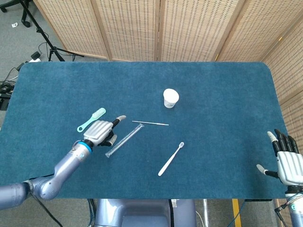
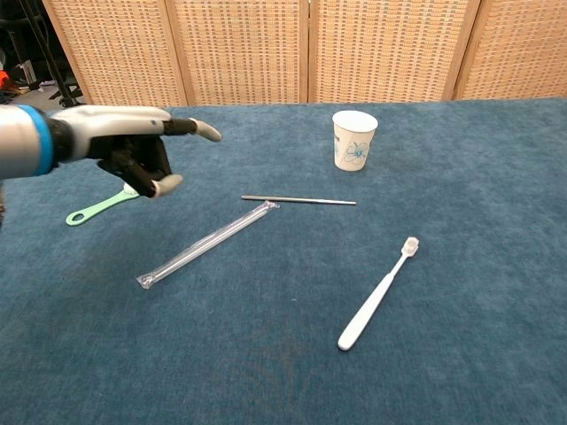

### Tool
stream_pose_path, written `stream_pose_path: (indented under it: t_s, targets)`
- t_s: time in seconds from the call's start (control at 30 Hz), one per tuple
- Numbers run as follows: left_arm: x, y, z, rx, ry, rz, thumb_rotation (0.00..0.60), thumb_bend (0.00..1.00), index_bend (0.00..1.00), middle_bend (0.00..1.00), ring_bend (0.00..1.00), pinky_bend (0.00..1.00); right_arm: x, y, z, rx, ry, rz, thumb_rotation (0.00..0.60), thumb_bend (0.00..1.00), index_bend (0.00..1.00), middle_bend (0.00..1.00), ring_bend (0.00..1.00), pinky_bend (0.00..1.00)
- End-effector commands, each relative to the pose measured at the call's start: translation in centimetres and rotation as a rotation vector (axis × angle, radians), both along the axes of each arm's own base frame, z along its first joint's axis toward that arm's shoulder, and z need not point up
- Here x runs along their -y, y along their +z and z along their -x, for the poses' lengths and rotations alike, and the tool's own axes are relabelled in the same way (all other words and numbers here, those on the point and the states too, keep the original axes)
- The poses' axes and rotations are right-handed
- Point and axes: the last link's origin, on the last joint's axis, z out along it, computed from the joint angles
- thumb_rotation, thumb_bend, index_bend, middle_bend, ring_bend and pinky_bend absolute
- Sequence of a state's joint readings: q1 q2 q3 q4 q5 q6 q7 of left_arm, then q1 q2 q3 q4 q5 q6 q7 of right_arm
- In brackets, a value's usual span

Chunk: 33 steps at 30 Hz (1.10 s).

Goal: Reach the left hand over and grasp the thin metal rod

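Note:
The thin metal rod [image 1: 150, 123] [image 2: 299, 200] lies flat near the table's middle, just below the paper cup. My left hand [image 1: 101, 131] [image 2: 133, 146] hovers above the cloth to the rod's left, short of it, fingers stretched toward it and holding nothing. My right hand [image 1: 287, 163] rests open at the table's right front edge, seen only in the head view.
A clear wrapped straw [image 1: 124, 140] [image 2: 206, 243] lies diagonally just under and right of my left hand, its upper end almost touching the rod. A mint brush [image 1: 91, 119] [image 2: 93, 208], a white toothbrush [image 1: 171, 159] [image 2: 376, 295] and a paper cup [image 1: 170, 98] [image 2: 354, 139] sit around it.

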State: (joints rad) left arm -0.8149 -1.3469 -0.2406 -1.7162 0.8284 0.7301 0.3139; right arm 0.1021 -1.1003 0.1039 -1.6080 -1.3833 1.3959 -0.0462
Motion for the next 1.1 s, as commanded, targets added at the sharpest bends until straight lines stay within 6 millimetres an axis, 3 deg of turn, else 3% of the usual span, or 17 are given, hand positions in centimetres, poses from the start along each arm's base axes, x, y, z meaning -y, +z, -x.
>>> stream_pose_path:
  t_s: [0.03, 0.17, 0.47, 1.1]
  targets:
    - [-1.1, -2.6, -1.3, -0.036, 0.03, 0.058, 0.6, 0.76, 0.01, 1.0, 1.0, 1.0, 0.1, 0.0, 0.1, 0.002, -0.004, -0.001, 0.6, 0.0, 0.0, 0.0, 0.0, 0.0]
    - [-1.8, -4.5, -1.6, -0.03, 0.09, 0.109, 0.6, 0.86, 0.01, 1.0, 1.0, 1.0, 0.1, 0.1, 0.3, 0.006, -0.015, 0.0, 0.6, 0.0, 0.0, 0.0, 0.0, 0.0]
    - [-2.8, -7.7, -3.0, -0.029, 0.114, 0.177, 0.6, 0.87, 0.01, 1.0, 1.0, 1.0, 0.2, 0.4, 0.6, 0.015, -0.031, 0.003, 0.6, 0.0, 0.0, 0.0, 0.0, 0.0]
    - [-3.6, -10.2, -5.0, -0.014, 0.119, 0.159, 0.6, 0.86, 0.01, 1.0, 1.0, 1.0, 0.3, 1.2, 1.2, 0.042, -0.05, 0.021, 0.6, 0.0, 0.0, 0.0, 0.0, 0.0]
